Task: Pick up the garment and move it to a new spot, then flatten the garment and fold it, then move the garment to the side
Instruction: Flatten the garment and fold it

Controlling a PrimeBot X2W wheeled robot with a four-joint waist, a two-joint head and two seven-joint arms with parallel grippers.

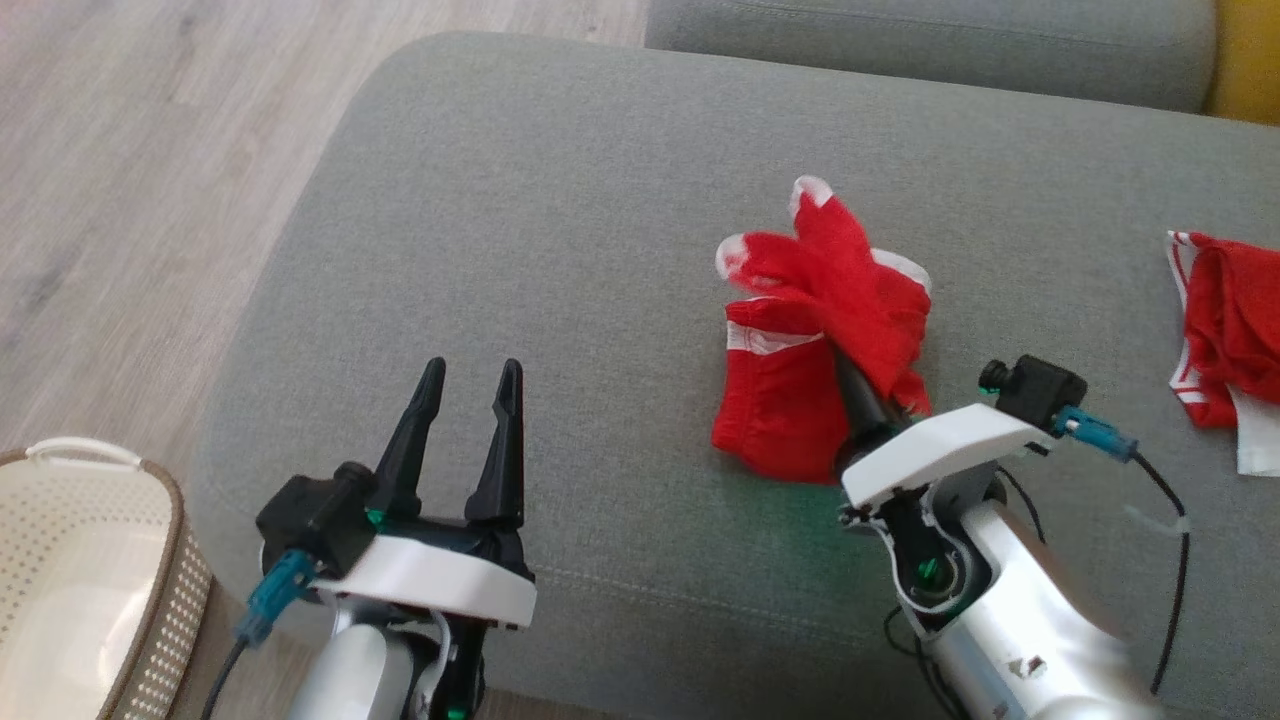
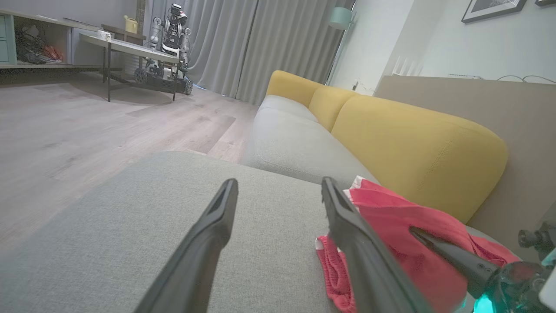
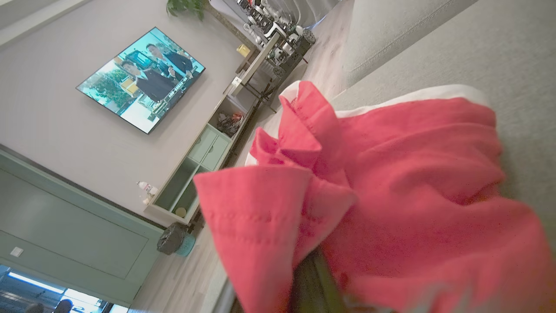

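A red garment (image 1: 800, 300) with white trim lies bunched in the middle of the grey cushion (image 1: 560, 200). My right gripper (image 1: 848, 368) is shut on its upper folds, which stand up and drape over the fingers, while the lower part rests on the cushion. The right wrist view has the garment (image 3: 391, 174) gathered over that gripper (image 3: 313, 278), hiding the fingertips. My left gripper (image 1: 473, 375) stands open and holds nothing, to the left of the garment and apart from it. In the left wrist view the garment (image 2: 391, 217) lies just beyond the right finger of the left gripper (image 2: 279, 184).
A second red and white garment (image 1: 1225, 330) lies at the cushion's right edge. A pale perforated basket (image 1: 100, 465) stands on the wooden floor (image 1: 130, 150) at lower left. Yellow sofa back cushions (image 2: 412, 143) rise behind the seat.
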